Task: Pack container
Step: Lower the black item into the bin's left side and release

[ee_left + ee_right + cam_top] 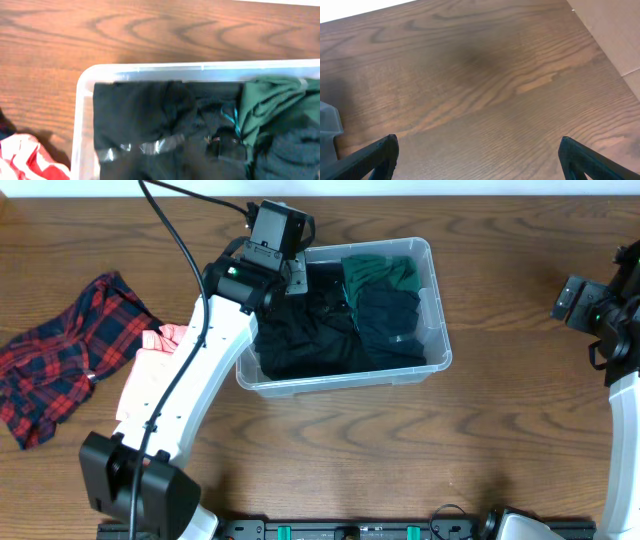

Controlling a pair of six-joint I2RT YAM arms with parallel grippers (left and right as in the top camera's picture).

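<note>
Over the container's [340, 378] left end the left gripper [285, 275] was held — gap not tellable; the right gripper [477, 155] was seen spread, empty, farther off.

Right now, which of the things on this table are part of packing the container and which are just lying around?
Part of the job: container; dark clothes and green garment inside it; red plaid shirt and pink-and-white cloth out on the table, probably still to pack.
Just there: black cable; right gripper, open and empty, off to the side.
</note>
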